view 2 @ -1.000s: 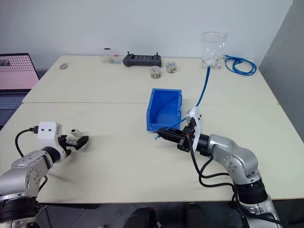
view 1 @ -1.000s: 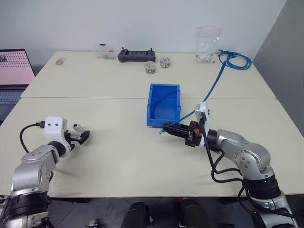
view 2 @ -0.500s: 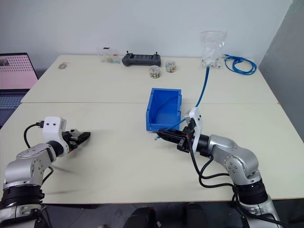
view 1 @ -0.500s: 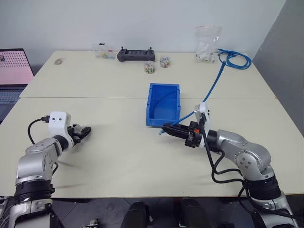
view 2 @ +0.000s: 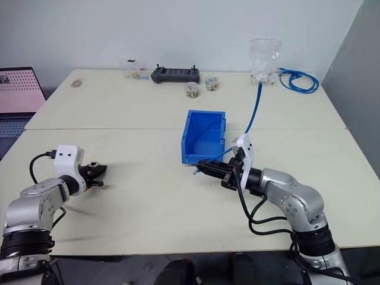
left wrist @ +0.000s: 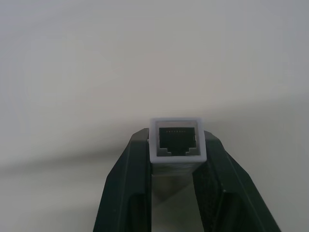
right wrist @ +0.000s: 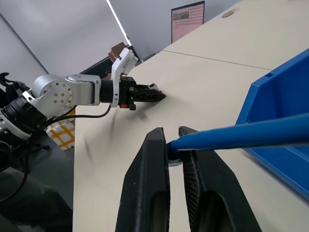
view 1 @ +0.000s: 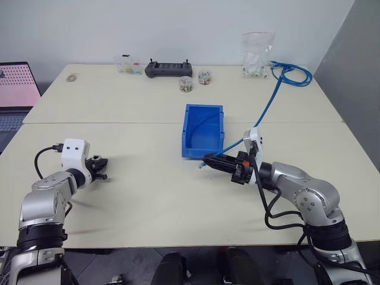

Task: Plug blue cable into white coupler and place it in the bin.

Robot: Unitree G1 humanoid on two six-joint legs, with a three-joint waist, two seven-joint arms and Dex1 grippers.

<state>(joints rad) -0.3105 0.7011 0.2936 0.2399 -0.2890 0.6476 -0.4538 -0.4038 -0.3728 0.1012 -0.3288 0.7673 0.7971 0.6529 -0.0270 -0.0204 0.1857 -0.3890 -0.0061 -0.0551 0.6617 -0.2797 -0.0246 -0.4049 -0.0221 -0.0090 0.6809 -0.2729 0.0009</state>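
My left gripper (view 1: 100, 168) is low over the near left of the table and is shut on the white coupler (left wrist: 178, 140). The coupler's dark socket faces the wrist camera. My right gripper (view 1: 205, 161) points left just in front of the bin (view 1: 205, 107), a bright blue box at mid-table. It is shut on the end of the blue cable (right wrist: 251, 130), with the tip sticking out between the fingers (right wrist: 155, 159). From there the blue cable (view 1: 270, 101) runs to the back right of the table. In the right wrist view, the left gripper (right wrist: 153, 95) faces the right one across bare tabletop.
Along the back edge stand a black controller (view 1: 171, 69), two small jars (view 1: 187, 84), a small clear box (view 1: 127, 64), a clear bag (view 1: 257, 56) and a coiled blue bundle (view 1: 294, 74). A laptop (view 1: 15, 89) sits at far left. A seam (view 1: 107, 123) joins two tables.
The left gripper's fingers have closed in from wide open onto the white coupler. Both hands have stayed in place, and the right gripper holds the cable as before.
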